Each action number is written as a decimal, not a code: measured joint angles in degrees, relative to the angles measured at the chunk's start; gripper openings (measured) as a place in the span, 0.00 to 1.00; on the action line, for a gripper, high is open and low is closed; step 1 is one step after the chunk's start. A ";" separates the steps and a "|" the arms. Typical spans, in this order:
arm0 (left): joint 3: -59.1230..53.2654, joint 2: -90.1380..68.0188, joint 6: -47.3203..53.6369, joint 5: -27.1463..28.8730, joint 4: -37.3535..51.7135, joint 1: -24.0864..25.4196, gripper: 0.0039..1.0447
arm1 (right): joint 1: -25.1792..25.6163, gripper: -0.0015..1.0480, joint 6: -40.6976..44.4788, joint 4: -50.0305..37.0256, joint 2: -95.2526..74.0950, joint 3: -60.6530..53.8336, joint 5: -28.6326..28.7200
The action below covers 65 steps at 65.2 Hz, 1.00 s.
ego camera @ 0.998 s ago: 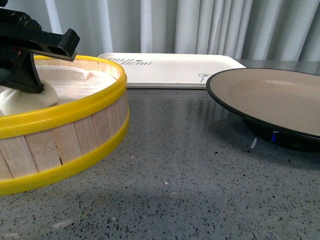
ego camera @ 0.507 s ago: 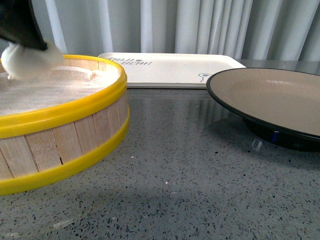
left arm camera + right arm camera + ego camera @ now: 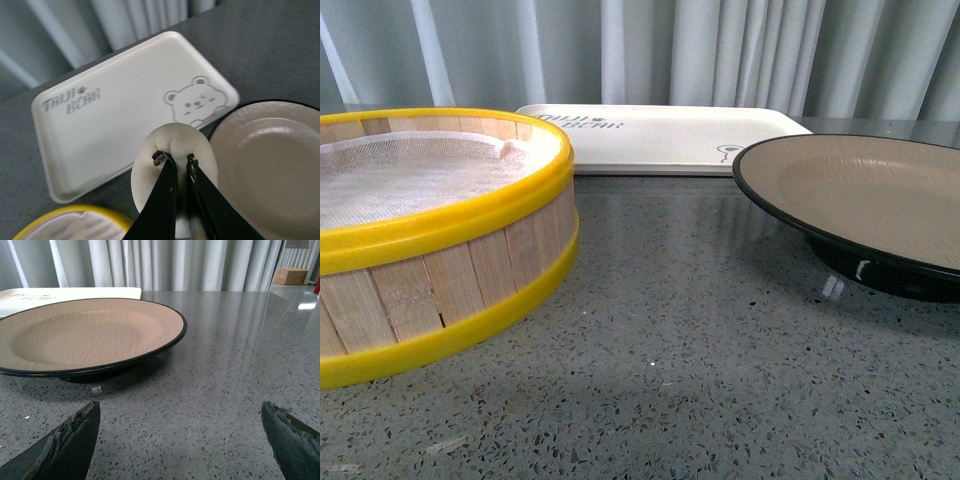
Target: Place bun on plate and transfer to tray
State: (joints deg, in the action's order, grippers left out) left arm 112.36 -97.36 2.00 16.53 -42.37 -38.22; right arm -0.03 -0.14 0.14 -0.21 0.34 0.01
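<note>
In the left wrist view my left gripper [image 3: 176,160] is shut on the white bun [image 3: 175,145] and holds it high in the air, above the gap between the white tray [image 3: 110,120] and the tan plate [image 3: 270,165]. The front view shows the plate [image 3: 880,200] at the right and the tray [image 3: 660,135] at the back; neither the bun nor either gripper shows there. In the right wrist view my right gripper [image 3: 182,432] is open and empty, low over the table just in front of the plate [image 3: 80,335].
A yellow-rimmed wooden steamer basket [image 3: 440,240] lined with white cloth stands at the front left; its rim also shows in the left wrist view [image 3: 70,220]. The table is grey speckled stone [image 3: 720,380]. Grey curtains hang behind. A cardboard box [image 3: 292,276] sits far off.
My left gripper has lifted the bun out of the steamer basket and risen out of the front view. The basket now holds only its cloth.
</note>
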 joint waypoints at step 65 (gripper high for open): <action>-1.25 -19.17 7.19 2.56 6.78 -11.67 0.03 | 0.00 0.92 0.00 -0.02 0.00 0.00 0.00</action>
State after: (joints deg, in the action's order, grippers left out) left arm 111.11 -116.53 9.19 19.09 -35.59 -49.89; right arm -0.03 -0.14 0.12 -0.21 0.34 0.01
